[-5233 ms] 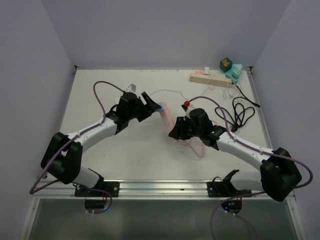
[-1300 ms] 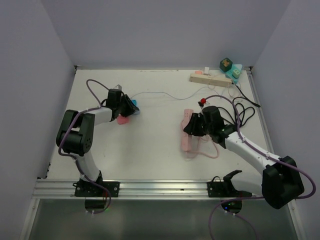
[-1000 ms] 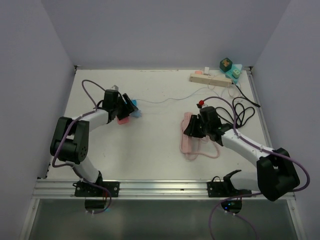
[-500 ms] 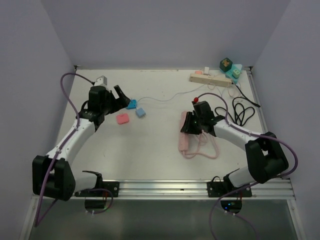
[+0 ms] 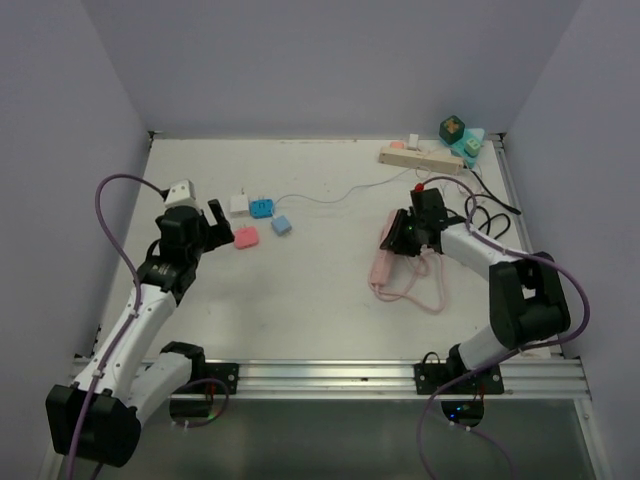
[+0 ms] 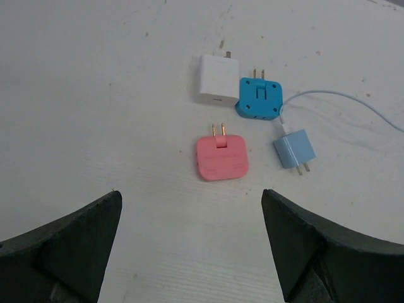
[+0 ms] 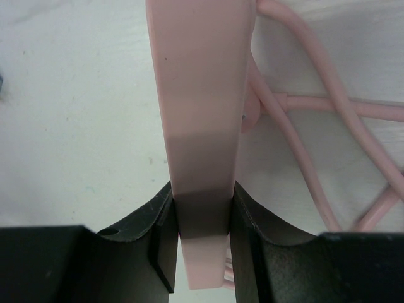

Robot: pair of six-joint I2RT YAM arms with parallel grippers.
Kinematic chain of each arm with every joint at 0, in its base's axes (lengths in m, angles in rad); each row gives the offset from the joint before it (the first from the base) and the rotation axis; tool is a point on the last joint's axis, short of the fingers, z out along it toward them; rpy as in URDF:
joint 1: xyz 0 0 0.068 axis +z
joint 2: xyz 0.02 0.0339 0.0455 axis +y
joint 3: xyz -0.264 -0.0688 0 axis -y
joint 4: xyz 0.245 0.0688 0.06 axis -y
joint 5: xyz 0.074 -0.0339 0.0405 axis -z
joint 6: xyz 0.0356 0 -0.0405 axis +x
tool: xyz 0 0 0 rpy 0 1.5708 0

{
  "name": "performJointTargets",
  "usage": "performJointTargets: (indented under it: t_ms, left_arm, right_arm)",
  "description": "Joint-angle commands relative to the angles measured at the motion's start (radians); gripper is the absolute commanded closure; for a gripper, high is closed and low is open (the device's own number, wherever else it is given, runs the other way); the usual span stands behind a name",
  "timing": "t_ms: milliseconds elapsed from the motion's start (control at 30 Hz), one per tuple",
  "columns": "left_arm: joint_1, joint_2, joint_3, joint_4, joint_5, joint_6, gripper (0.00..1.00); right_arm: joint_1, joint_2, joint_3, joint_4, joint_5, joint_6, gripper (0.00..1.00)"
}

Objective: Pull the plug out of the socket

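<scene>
From where I stand, the long pink plastic socket strip [image 5: 382, 256] lies right of centre in the overhead view, its pink cord [image 5: 415, 288] looped loosely on the white table [image 5: 300, 300] below it. The right gripper [image 7: 201, 235] is clamped across the strip's narrow width, black fingers [image 7: 158, 243] pressed to both sides. Upper left of centre, four small plugs lie loose in a cluster, well apart from the strip: a white charger block [image 6: 214, 88] touching a blue square adapter [image 6: 259, 100], a pink square plug [image 6: 221, 158] below them, and a pale blue charger [image 6: 294, 151] trailing a thin pale cable [image 6: 353, 104]. The left gripper [image 6: 190, 205] hovers near them with its jaws spread wide, holding nothing. I see no plug seated in the strip, though the wrist view shows it only edge-on, so the pulling looks done to me. These plugs should be light, hard and smooth-shelled, likely to skate on the table when nudged. I'd pinch one across its flat plastic sides, never by the thin metal prongs, which could bend. The strip looks stiff but light, and would probably lift or slide along with a tight plug unless pinned. A hold across its width near one end, as now, suits that. The cord is soft and no use for bracing.
</scene>
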State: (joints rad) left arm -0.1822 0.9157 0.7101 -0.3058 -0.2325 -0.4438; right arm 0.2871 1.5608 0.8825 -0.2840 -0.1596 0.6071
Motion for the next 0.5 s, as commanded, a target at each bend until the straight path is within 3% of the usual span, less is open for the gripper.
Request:
performJointTargets:
  t_ms: [0, 267, 367, 400, 467]
  left_arm:
    - [0.004, -0.035, -0.018, 0.016, -0.079, 0.056, 0.05]
    - [-0.023, -0.066, -0.021, 0.031, -0.137, 0.066, 0.05]
    - [-0.037, -0.074, -0.023, 0.036, -0.146, 0.066, 0.04]
    - [-0.04, -0.075, -0.024, 0.037, -0.148, 0.066, 0.04]
    - [-0.052, -0.081, -0.026, 0.04, -0.148, 0.065, 0.04]
  right_arm:
    - [-0.094, -0.002, 0.005, -0.224, 0.182, -0.067, 1.0]
    - [-0.284, -0.033, 0.065, -0.345, 0.284, -0.104, 0.88]
    - [-0.35, -0.044, 0.084, -0.368, 0.308, -0.087, 0.76]
    - [-0.353, -0.048, 0.101, -0.372, 0.311, -0.08, 0.65]
    - [-0.355, -0.068, 0.133, -0.371, 0.284, -0.079, 0.54]
